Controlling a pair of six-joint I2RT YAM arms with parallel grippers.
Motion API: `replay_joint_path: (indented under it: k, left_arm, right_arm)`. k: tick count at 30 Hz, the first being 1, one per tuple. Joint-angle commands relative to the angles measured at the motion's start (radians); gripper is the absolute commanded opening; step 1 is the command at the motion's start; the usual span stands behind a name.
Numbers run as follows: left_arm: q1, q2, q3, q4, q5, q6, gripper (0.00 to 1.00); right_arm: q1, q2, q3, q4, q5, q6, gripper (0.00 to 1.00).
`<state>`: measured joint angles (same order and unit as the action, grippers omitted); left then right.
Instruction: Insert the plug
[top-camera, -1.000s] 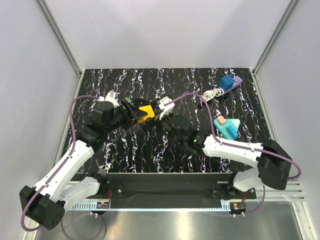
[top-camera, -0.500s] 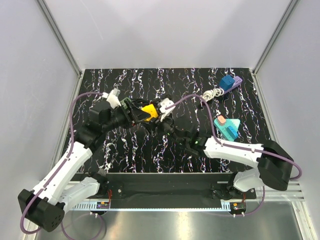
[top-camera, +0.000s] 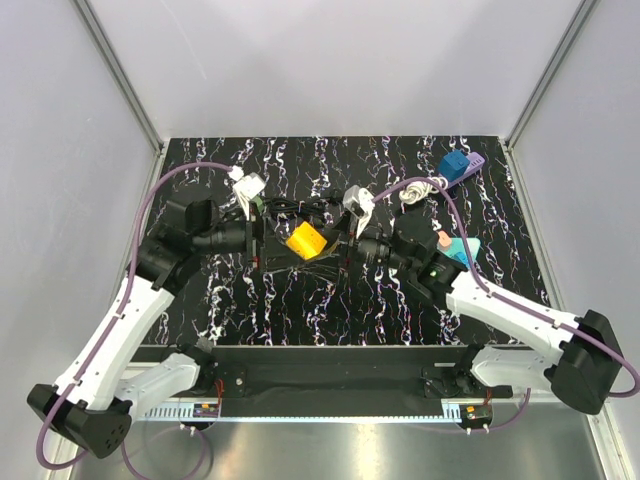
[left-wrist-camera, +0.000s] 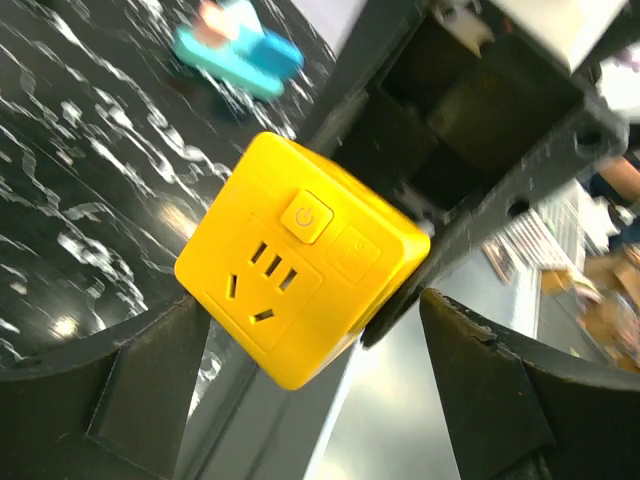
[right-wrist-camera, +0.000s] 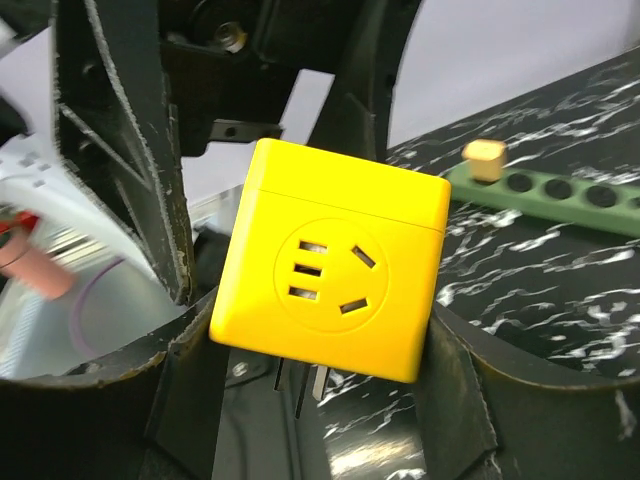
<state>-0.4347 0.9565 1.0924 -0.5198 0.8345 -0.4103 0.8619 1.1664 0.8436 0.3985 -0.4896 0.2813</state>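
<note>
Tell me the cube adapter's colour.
The cube adapter is yellow; the right wrist view shows it best.

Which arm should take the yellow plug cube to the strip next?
Right. The right gripper is clamped on the yellow plug cube, while the left gripper stands open around it. The teal power strip lies on the right side, next to that arm.

Yellow socket cube (left-wrist-camera: 300, 270) mid-frame, tilted; face w/ pwr button + 5-slot outlet toward cam. L gripper (left-wrist-camera: 315, 310) spread wide: its fingers (left-wrist-camera: 140, 380) sit low on both sides, L one just beside cube's corner, R one close too. Black fingers (left-wrist-camera: 480, 200) of R gripper (left-wrist-camera: 340, 250) hold cube from upper R. Blurred teal block (left-wrist-camera: 240, 50) on marbled table (left-wrist-camera: 80, 150) behind
</note>
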Motion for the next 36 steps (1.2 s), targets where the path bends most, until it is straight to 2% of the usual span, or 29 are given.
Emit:
replay_joint_path:
  k: [1, 6, 11, 21, 27, 33, 36]
  left_arm:
    - [-0.001, 0.002, 0.004, 0.018, 0.187, 0.073, 0.87]
    - [0.001, -0.012, -0.014, 0.033, 0.233, 0.067, 0.80]
    - [0.001, -0.015, -0.032, 0.033, 0.227, 0.059, 0.76]
    - [0.019, 0.013, -0.008, 0.044, 0.232, 0.080, 0.80]
    - [0.039, 0.016, 0.001, 0.052, 0.218, 0.096, 0.90]
    - [0.040, 0.016, -0.012, 0.078, 0.299, 0.096, 0.77]
    - [0.045, -0.001, -0.035, 0.081, 0.314, 0.099, 0.77]
  right_arm:
    - [0.003, 0.039, 0.058, 0.014, -0.274, 0.110, 0.00]
    - [0.002, 0.076, 0.046, 0.127, -0.368, 0.183, 0.00]
    - [0.002, 0.107, 0.058, 0.142, -0.457, 0.208, 0.00]
    - [0.002, 0.127, 0.061, 0.195, -0.576, 0.254, 0.00]
    - [0.002, 0.144, 0.072, 0.217, -0.601, 0.274, 0.00]
    - [0.002, 0.148, 0.066, 0.244, -0.577, 0.285, 0.00]
    - [-0.006, 0.139, 0.063, 0.258, -0.566, 0.292, 0.00]
